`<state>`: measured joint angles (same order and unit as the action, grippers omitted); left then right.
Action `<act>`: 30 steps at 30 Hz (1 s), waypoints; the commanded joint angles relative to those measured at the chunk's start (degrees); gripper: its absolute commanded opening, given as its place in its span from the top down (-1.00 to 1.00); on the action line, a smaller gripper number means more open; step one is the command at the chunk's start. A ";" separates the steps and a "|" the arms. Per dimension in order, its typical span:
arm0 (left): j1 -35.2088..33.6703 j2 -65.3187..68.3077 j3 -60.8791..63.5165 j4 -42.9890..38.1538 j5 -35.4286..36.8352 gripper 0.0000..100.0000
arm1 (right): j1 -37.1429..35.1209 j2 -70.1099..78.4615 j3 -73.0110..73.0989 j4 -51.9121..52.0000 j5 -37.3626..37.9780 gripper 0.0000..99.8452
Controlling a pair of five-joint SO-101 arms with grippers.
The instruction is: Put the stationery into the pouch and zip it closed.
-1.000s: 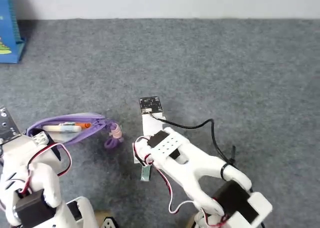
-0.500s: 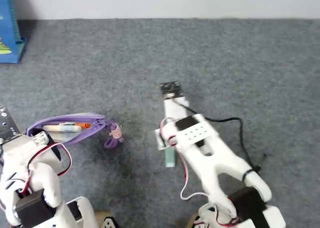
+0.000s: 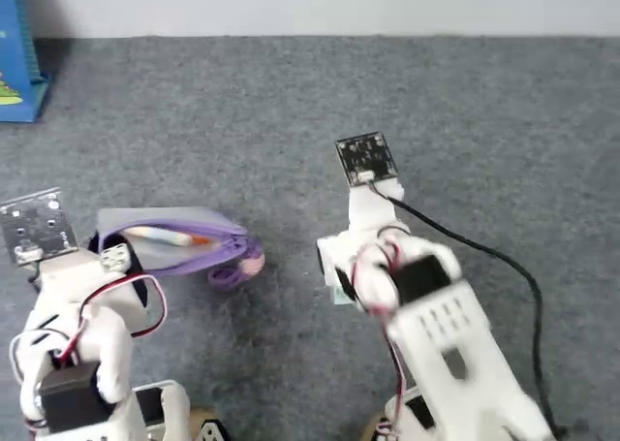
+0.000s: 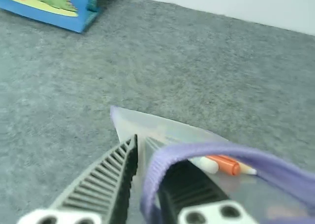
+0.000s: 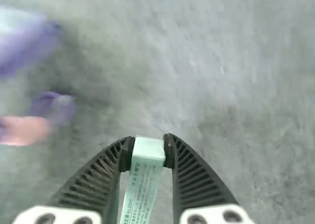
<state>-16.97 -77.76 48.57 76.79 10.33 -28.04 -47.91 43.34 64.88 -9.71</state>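
- While the left claw (image 4: 147, 155) was pinched shut on the pouch (image 4: 206, 150), with the purple rim between its fingers, it held the mouth open at about eight o'clock on the table (image 3: 436, 121) in the high view.
- One pen (image 4: 221, 164) with an orange cap lay inside the pouch.
- The right claw (image 5: 146, 139) was clamped narrow on a green piece (image 5: 140, 177), probably an eraser in its sleeve. It sat over the table near the middle, well apart from the pouch.
- From that claw the pouch lay at nine o'clock. The pull (image 3: 242, 265), with its pink charm, was at the pouch's near end, between the two.
- I judged the step in hand to be carrying the green piece to the pouch. Loading looked partly done and the zip was not yet closed.
- The next move called for travel toward nine o'clock, with the piece turned to run along the slot.
- The mouth looked narrow, so the piece needed to pass the rim, clear of the pull, before the claw let go.
- Zipping would then need one claw on the pouch and the other on the pull.
- A blue box (image 3: 15, 63) stood at ten o'clock, out of the way.
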 commanded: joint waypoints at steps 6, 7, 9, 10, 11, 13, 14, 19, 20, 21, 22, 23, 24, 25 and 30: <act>1.41 0.26 -4.00 0.44 1.67 0.98 | -11.03 -23.96 -1.14 -3.21 0.26 0.98; 1.41 0.26 -4.00 0.44 1.58 0.98 | -12.00 -24.92 -0.97 -5.23 0.35 0.98; 1.41 0.26 -3.91 0.44 1.58 0.98 | -13.58 -25.45 -0.97 -8.75 0.35 0.98; 1.41 0.26 -3.82 0.53 1.49 0.98 | -14.29 -25.45 -0.97 -10.51 0.35 0.98; 1.41 0.26 -3.74 0.53 1.49 0.98 | -15.16 -25.45 -0.97 -12.44 0.35 0.98; 1.41 0.26 -3.65 0.53 1.49 0.98 | -16.92 -25.45 -0.70 -16.57 0.53 0.98; 1.41 0.26 -3.65 0.62 1.49 0.98 | -17.80 -25.45 -0.26 -19.38 0.62 0.98; 1.41 0.26 -3.65 0.70 1.41 0.98 | -22.55 -25.45 7.38 -35.56 4.31 0.98; 1.41 0.26 -3.65 0.70 1.41 0.98 | -23.43 -25.45 9.93 -39.78 5.80 0.98; 1.41 0.26 -3.65 0.79 1.41 0.98 | -24.22 -25.45 12.57 -44.26 7.38 0.98; 1.41 0.26 -3.65 0.79 1.41 0.98 | -24.92 -25.45 14.95 -48.75 8.88 0.98; 1.41 0.26 -3.65 0.79 1.41 0.98 | -25.71 -25.45 17.23 -53.05 10.20 0.98; 1.41 0.26 -3.65 0.79 1.41 0.98 | -26.51 -25.45 19.16 -57.01 11.25 0.98; 1.41 0.26 -3.65 0.79 1.41 0.98 | -27.21 -25.36 20.75 -60.26 12.04 0.98; 1.41 0.26 -3.03 0.70 1.41 0.98 | -28.44 -25.27 22.15 -66.24 12.22 0.99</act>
<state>-16.00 -77.76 46.99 77.67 11.21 -55.91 -72.62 66.20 2.29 1.80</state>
